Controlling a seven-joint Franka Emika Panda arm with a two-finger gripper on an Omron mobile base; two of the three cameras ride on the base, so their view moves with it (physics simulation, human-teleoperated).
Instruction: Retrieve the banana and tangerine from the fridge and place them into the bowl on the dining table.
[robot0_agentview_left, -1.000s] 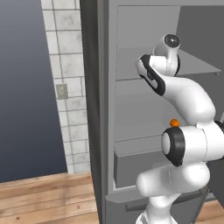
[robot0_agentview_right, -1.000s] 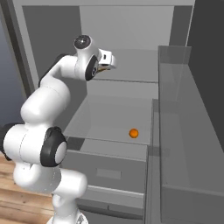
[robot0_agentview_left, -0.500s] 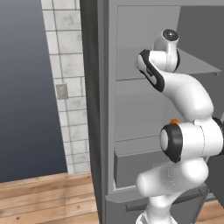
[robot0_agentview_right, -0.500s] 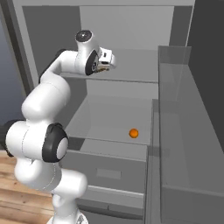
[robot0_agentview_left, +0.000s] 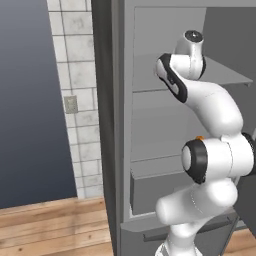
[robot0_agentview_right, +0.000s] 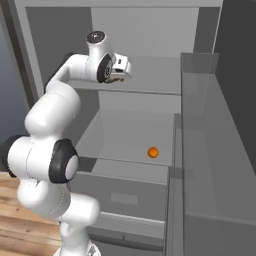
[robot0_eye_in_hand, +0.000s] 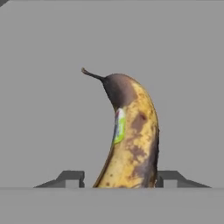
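Flat, even rendered light, no glare anywhere.

Soft, sourceless light washes both base views, and the fridge (robot0_agentview_right: 150, 30) interior reads in matte greys, brighter on the back wall, darker along the left wall and under the upper shelf. A faint shadow sits beneath the white arm's links, and the dark joints carry small soft highlights. The tangerine (robot0_agentview_right: 153, 152) shows bright and clean, with barely any shadow on its shelf. In the hand view the banana (robot0_eye_in_hand: 129, 144) is crisp against a plain grey field, its right edge shaded darker. Edges look slightly soft and pixelated throughout, with no bending at the corners and nothing out of focus.
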